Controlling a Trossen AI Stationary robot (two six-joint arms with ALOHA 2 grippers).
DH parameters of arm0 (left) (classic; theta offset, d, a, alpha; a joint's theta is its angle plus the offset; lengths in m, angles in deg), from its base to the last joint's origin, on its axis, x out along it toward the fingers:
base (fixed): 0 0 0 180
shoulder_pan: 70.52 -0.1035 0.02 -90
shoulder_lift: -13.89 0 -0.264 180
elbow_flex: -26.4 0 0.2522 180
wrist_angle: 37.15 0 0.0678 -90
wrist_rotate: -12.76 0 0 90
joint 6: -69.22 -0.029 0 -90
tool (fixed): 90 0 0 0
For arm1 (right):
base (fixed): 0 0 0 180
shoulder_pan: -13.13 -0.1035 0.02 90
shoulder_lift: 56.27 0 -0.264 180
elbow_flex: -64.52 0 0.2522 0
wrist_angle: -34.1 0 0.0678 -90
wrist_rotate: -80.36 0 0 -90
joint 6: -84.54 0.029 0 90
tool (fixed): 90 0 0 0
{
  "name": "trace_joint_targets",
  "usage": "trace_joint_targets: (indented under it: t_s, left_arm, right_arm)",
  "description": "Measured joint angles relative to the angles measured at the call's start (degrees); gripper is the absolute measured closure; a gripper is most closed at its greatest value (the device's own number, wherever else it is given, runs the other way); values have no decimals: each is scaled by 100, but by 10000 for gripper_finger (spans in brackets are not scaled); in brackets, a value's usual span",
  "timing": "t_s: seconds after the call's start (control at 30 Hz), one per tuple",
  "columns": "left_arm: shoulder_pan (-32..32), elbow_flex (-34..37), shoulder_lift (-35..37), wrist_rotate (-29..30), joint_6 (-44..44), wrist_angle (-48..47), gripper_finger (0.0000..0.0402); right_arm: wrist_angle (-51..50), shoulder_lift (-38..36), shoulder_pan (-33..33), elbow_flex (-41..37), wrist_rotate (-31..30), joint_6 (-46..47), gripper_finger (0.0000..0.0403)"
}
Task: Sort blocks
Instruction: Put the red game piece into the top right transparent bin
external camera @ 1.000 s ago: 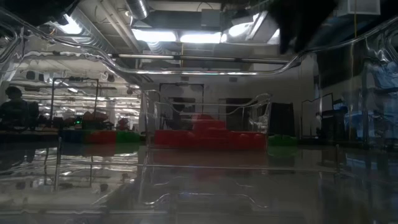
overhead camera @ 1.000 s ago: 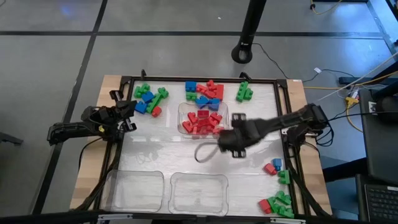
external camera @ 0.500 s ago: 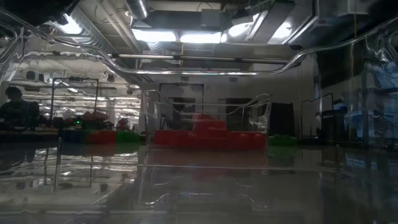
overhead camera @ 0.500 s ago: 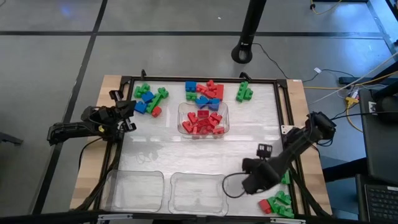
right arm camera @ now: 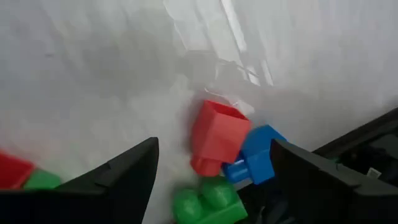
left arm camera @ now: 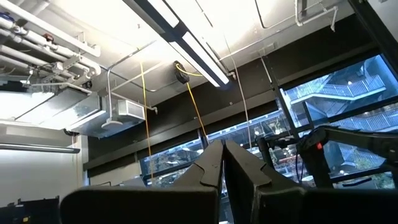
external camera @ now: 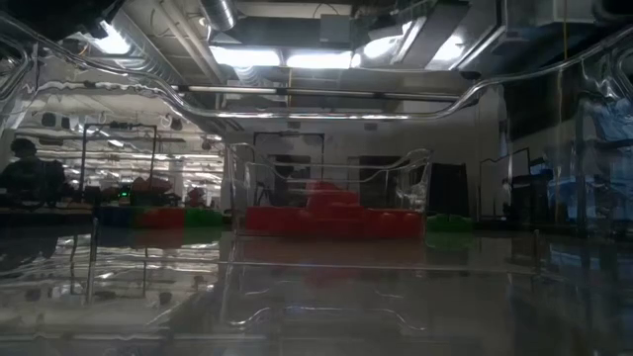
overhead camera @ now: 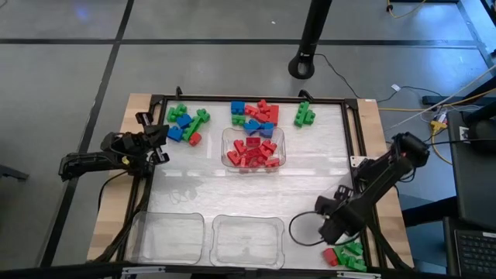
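Note:
My right gripper (overhead camera: pixel 332 226) hangs open, pointing down, over a small cluster of blocks near the table's near right corner. In the right wrist view its two fingers (right arm camera: pixel 127 177) stand apart on either side of a red block (right arm camera: pixel 216 135), a blue block (right arm camera: pixel 256 159) and a green block (right arm camera: pixel 204 200), touching none of them. All three lie on the white table top. My left gripper (overhead camera: pixel 159 143) waits shut at the table's left edge, tipped up toward the ceiling (left arm camera: pixel 222 168). A clear tray (overhead camera: pixel 253 149) in the middle holds several red blocks (external camera: pixel 326 220).
Two clear trays (overhead camera: pixel 167 236) (overhead camera: pixel 246 240) stand at the near edge. Mixed blocks lie at the far middle (overhead camera: pixel 256 115), green ones at the far right (overhead camera: pixel 304 115), a mixed pile at the far left (overhead camera: pixel 184 126), and red and green ones at the near right corner (overhead camera: pixel 346 254).
My right gripper has swung from beside the tray of red blocks toward the table's near right corner, come down, and rolled about its own axis. It has stayed open.

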State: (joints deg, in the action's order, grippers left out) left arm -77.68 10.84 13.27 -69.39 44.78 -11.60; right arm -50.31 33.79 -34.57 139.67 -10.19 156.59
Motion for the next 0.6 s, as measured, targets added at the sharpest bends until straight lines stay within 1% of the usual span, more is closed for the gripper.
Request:
trace_joint_targets:
  t_s: [0.17,0.3,0.47,0.6]
  left_arm:
    - [-2,1,0,0,-52,-4,396]
    - [-2,2,0,0,-40,-9,396]
    - [-2,0,-2,0,7,-19,396]
    - [-2,1,0,0,11,-17,396]
  right_arm:
    - [546,-372,4,-587,-28,238,95]
    - [936,-439,4,-974,67,308,95]
    - [1215,-441,4,-1247,107,431,95]
    - [1230,-441,4,-1366,169,513,95]
